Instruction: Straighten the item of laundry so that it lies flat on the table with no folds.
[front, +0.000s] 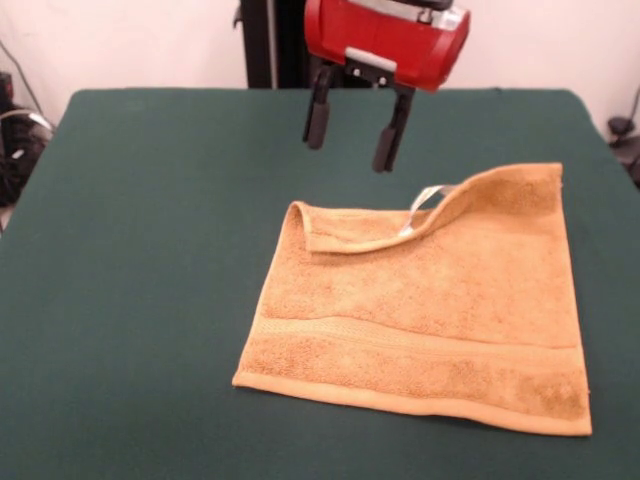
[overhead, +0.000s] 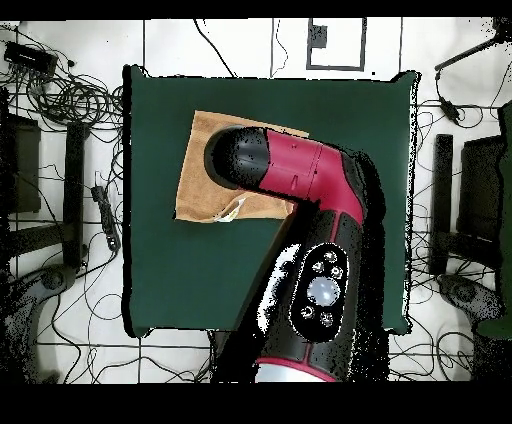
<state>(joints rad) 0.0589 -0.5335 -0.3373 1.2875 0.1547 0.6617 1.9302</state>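
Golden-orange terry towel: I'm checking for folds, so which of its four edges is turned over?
The far edge nearest the open gripper, its white tag exposed; the others lie flat.

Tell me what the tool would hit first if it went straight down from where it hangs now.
Probably the towel, near its folded-over far edge; the open tool hangs above, though depth is uncertain.

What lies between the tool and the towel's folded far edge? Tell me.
Nothing but open air. In the front view the open tool hangs high above the towel, apart from its folded edge and white tag.
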